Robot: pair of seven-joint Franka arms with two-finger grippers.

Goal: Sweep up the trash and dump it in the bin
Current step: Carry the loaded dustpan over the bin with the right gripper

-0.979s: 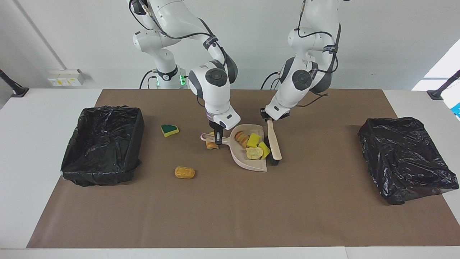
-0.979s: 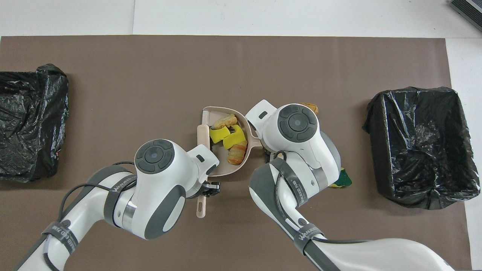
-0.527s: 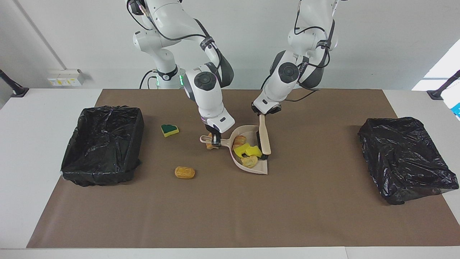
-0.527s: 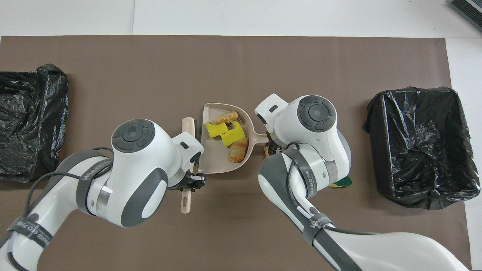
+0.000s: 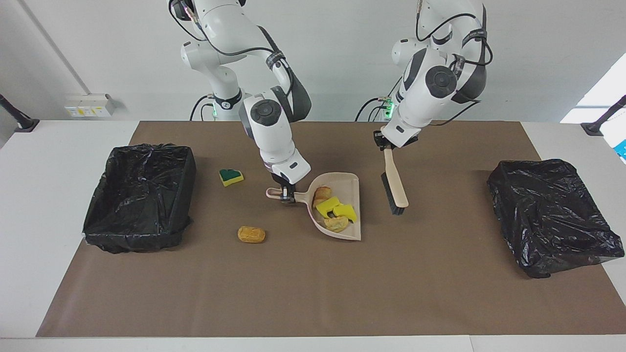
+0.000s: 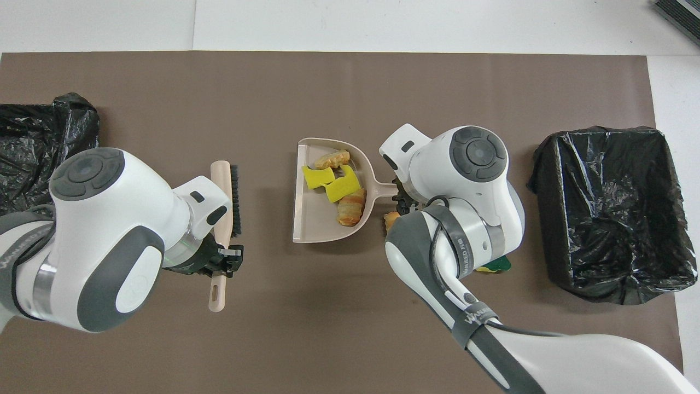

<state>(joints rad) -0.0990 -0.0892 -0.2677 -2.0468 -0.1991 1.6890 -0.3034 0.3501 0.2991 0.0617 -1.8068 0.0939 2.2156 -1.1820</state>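
Observation:
My right gripper (image 5: 288, 195) (image 6: 402, 190) is shut on the handle of the beige dustpan (image 5: 353, 186) (image 6: 317, 224). In the pan lies some of the trash (image 5: 332, 208) (image 6: 333, 183): two yellow sponge chunks and two bread-like lumps. My left gripper (image 5: 386, 145) (image 6: 222, 257) is shut on the brush (image 5: 394, 185) (image 6: 221, 180), which hangs tilted over the mat beside the pan, toward the left arm's end. A green-topped sponge (image 5: 231, 176) (image 6: 495, 265) and a tan lump (image 5: 251, 234) lie on the mat. Another lump (image 6: 391, 219) sits by the handle.
A black-lined bin (image 5: 142, 195) (image 6: 612, 213) stands at the right arm's end of the brown mat. A second black-bagged bin (image 5: 552, 215) (image 6: 33, 142) stands at the left arm's end. My right arm covers part of the mat in the overhead view.
My left arm drew the brush out of the dustpan, lifted it and swung it toward its own end. The dustpan shifted slightly away from the robots, with the trash still inside.

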